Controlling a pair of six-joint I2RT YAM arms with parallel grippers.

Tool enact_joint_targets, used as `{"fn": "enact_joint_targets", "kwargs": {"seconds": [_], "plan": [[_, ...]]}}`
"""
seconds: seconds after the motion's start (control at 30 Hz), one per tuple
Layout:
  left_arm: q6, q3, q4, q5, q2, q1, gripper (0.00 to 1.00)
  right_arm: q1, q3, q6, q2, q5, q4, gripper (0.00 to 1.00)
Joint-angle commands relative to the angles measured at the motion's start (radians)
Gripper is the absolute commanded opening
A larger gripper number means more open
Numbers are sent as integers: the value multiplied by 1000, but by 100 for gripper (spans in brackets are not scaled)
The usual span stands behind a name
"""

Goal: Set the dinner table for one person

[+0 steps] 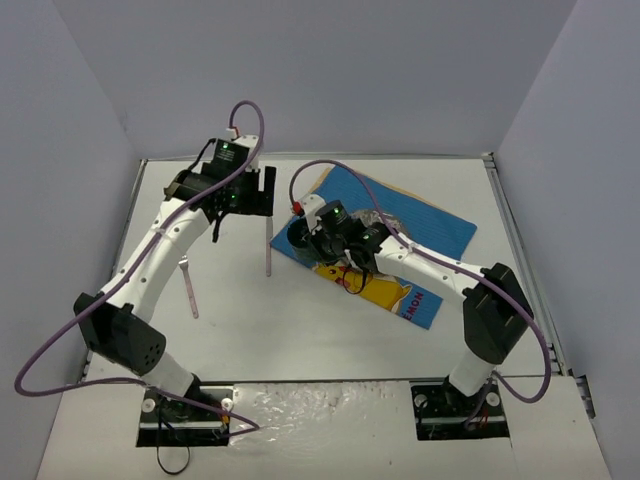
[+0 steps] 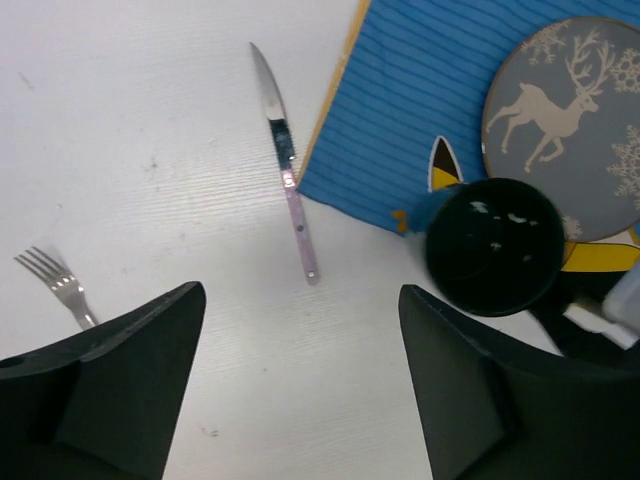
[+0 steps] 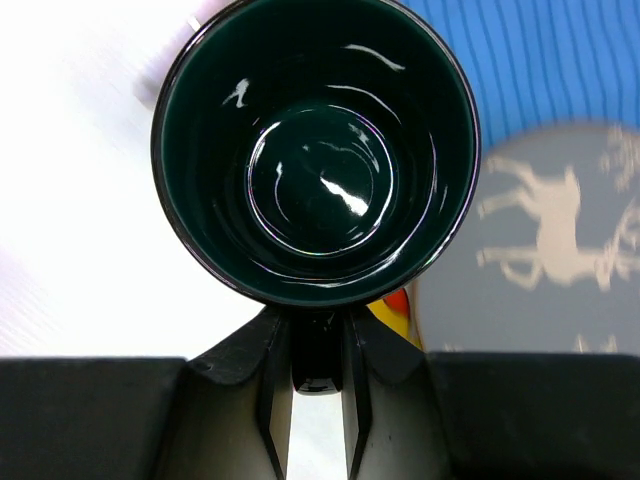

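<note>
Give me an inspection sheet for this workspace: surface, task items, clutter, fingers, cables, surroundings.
Surface: white dinner table; blue placemat on its right half.
Job's things: reindeer plate on placemat; knife, fork on table left of it; mug empty.
Clutter: nothing seen.
Grippers: left gripper fingers open above knife; right gripper fingers closed on mug handle.
Cables: purple cable loops along each arm.
Surroundings: plain grey walls.

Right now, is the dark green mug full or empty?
Empty: right wrist view looks into the dark green mug, showing its bare glossy bottom.
</note>
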Motion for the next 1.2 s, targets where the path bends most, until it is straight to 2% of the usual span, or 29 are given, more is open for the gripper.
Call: {"fn": "enact_joint_targets", "kwargs": {"seconds": [0.0, 0.17, 0.3, 0.43, 0.6, 0.8, 1.17], "plan": [[-19, -71, 97, -13, -117, 72, 84, -86, -95, 29, -190, 69, 151, 0], [-9, -272, 184, -61, -239, 116, 97, -277, -221, 22, -301, 97, 216, 0], [-3, -447, 270, -64, -330, 134, 97, -460, -321, 12, -344, 64, 308, 0], [3, -593, 314, -76, -403, 145, 97, -696, -376, 30, -350, 16, 401, 0], [2, -729, 387, -97, -445, 148, 97, -834, -369, 38, -253, -40, 488, 0], [2, -748, 401, -98, -438, 146, 97, -912, -339, 15, -161, -94, 554, 0], [6, -747, 392, -108, -438, 146, 97, -934, -329, -67, -64, -115, 550, 0]]}}
